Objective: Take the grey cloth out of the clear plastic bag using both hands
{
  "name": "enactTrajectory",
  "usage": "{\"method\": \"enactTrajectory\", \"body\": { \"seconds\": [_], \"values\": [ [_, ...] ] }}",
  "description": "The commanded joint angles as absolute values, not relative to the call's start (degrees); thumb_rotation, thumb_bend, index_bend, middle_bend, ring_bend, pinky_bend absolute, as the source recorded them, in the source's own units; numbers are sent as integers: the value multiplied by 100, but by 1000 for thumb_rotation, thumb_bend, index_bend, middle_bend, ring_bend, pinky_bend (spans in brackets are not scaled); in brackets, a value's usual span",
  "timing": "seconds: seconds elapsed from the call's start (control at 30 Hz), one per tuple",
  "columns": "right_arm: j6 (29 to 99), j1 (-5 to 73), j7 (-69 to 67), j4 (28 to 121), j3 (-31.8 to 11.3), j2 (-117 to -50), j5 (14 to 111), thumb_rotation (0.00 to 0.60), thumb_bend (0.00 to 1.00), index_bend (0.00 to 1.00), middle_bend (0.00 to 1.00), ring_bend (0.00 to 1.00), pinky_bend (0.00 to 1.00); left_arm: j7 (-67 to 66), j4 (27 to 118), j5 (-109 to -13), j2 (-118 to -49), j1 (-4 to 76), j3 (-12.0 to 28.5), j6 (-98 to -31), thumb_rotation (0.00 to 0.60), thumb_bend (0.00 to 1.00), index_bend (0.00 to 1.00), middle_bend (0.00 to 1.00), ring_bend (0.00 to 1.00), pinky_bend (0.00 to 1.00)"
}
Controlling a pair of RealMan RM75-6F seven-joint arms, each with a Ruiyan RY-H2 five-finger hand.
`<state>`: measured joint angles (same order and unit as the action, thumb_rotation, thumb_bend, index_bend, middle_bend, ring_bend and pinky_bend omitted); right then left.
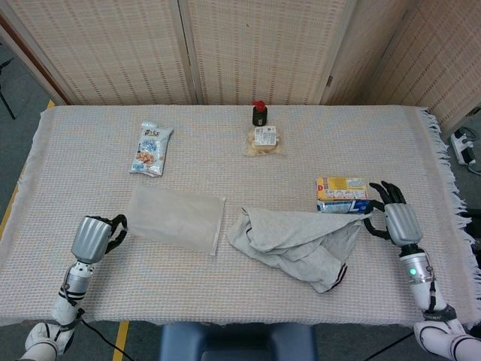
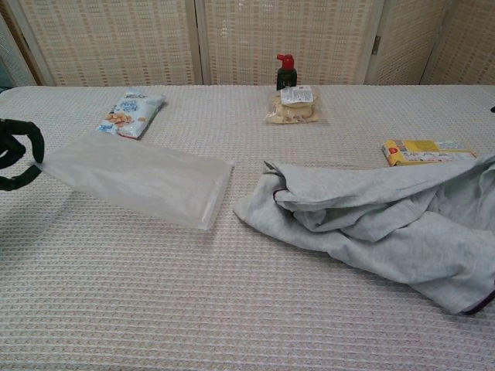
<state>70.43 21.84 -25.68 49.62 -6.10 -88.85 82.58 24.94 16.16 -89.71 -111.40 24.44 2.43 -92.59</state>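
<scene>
The grey cloth (image 1: 294,238) (image 2: 387,220) lies crumpled on the table right of centre, fully outside the bag. My right hand (image 1: 392,218) pinches the cloth's right end beside the yellow box; the chest view does not show this hand. The clear plastic bag (image 1: 176,219) (image 2: 139,180) is held up by its left end, empty, to the left of the cloth, a small gap between them. My left hand (image 1: 98,235) pinches the bag's left edge, and only its dark fingers (image 2: 15,153) show at the left border of the chest view.
A snack packet (image 1: 151,148) lies at the back left. A dark bottle with a red cap (image 1: 259,113) and a food pouch (image 1: 264,141) sit at the back centre. A yellow box (image 1: 342,188) lies just behind the cloth's right end.
</scene>
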Motion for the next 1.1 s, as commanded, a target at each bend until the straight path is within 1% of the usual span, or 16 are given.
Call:
{"method": "enactTrajectory", "body": {
  "seconds": [0.03,0.23,0.3,0.33,0.4,0.43,0.47,0.5,0.53,0.6,0.67,0.73,0.83,0.93,0.97,1.1],
  "values": [
    [7009,2146,-2646,4856,-700,-8833,8148,600,531,710,115,0,0,2482,1597,-8882,-11026,2345,300,-9222,600,537,772,1000,1000,1000],
    [6963,2126,-2751,4763,-759,-8815,8080,600,532,711,115,0,0,2385,1639,-8894,-10955,2259,248,-9206,600,536,769,1000,1000,1000],
    [6860,2127,-2743,4805,-717,-8789,8085,600,529,666,102,0,0,2423,1707,-8898,-10957,2262,232,-9151,600,535,759,1000,1000,1000],
    [6795,2128,-2756,4861,-689,-8750,8094,600,520,616,90,0,0,2415,1737,-8905,-10952,2262,215,-9099,600,518,723,1000,1000,1000],
    [6736,2121,-2810,4993,-634,-8653,8141,600,421,312,27,0,0,2358,1866,-8921,-10917,2256,169,-8950,600,426,600,1000,1000,1000],
    [6764,2110,-2860,5052,-624,-8616,8168,600,366,182,10,0,0,2323,1947,-8922,-10892,2257,160,-8904,600,347,512,1000,1000,1000],
    [6797,2097,-2895,5107,-612,-8572,8197,600,304,68,0,0,0,2291,2053,-8920,-10857,2256,152,-8854,600,273,428,1000,995,1000],
    [6820,2072,-2888,5201,-592,-8492,8219,600,260,17,0,0,0,2278,2243,-8914,-10791,2253,150,-8812,592,235,381,997,984,1000],
    [6840,2050,-2854,5303,-584,-8413,8225,600,210,0,0,0,0,2281,2413,-8916,-10723,2252,147,-8796,567,192,326,970,948,995],
    [6923,1979,-2691,5637,-588,-8180,8212,600,116,0,0,0,0,2315,2920,-8906,-10506,2250,156,-8756,495,166,289,870,846,942],
    [7070,1888,-2466,5985,-608,-7951,8192,600,69,0,0,0,0,2295,3516,-8872,-10214,2248,154,-8601,431,156,271,720,690,812],
    [7240,1753,-2061,6457,-627,-7649,8127,600,51,0,0,0,0,2087,4433,-8778,-9705,2260,151,-8272,399,149,239,517,446,609],
    [7526,1493,-1221,7240,-656,-7209,7929,600,47,0,0,0,0,1586,6084,-8463,-8713,2259,145,-7604,386,145,224,327,216,408],
    [7877,1202,-224,8031,-656,-6861,7686,600,47,0,0,0,0,1033,7727,-7920,-7577,2202,118,-6951,384,145,229,250,129,299],
    [7989,1118,68,8227,-637,-6795,7637,600,48,0,0,0,0,758,8015,-7755,-7350,2137,130,-6947,382,146,231,245,122,275],
    [8528,783,925,8697,-489,-6757,7689,600,48,0,0,0,0,-634,8635,-7056,-7041,1568,221,-7745,380,163,248,242,112,193]
  ]
}}
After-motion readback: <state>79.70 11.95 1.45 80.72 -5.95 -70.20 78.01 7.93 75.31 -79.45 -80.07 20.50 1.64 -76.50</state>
